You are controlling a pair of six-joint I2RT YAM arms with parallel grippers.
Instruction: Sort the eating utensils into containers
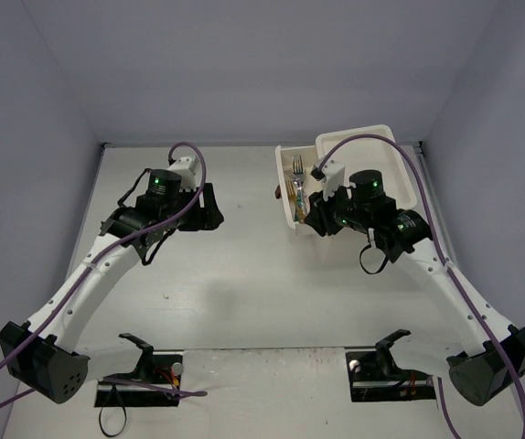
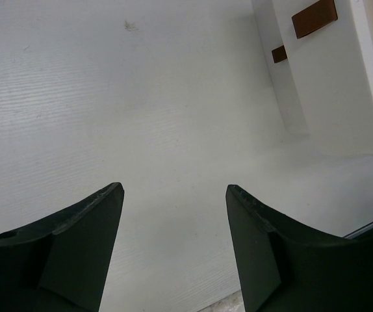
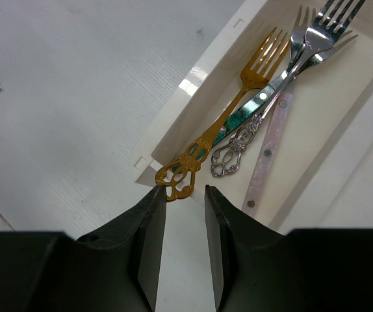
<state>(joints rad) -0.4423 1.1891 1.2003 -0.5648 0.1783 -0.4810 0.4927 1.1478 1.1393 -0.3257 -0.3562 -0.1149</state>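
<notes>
The right gripper (image 3: 180, 192) has its jaws drawn in to a narrow slit. They are still open at the very tail of the gold fork (image 3: 262, 68), and only the last scrolled bit of the handle sits between the fingertips (image 3: 151, 208). The rest of the fork slants up and away from the jaws. Its handle crosses the near wall of the open white drawer (image 3: 193, 88) and its prongs rest inside.

Three more forks lie in that drawer, close against the gold one:
- a silver fork (image 3: 235, 153) with a fancy pierced handle
- a fork with a teal handle (image 3: 247, 108), tucked under the other two
- a fork with a pale pinkish handle (image 3: 268, 146), on the far side

Their heads cross in a bunch at the far end of the drawer.

The left gripper (image 2: 173, 188) stands well away on the other side of the table (image 2: 108, 97). Its jaws are spread wide over the bare white surface, with nothing in them and nothing touching them. Ahead and to its right are two white drawer fronts (image 2: 333, 84), each with a small brown handle (image 2: 314, 17).

From above, the drawer with the forks is pulled out of the white drawer unit at the back right of the table.
</notes>
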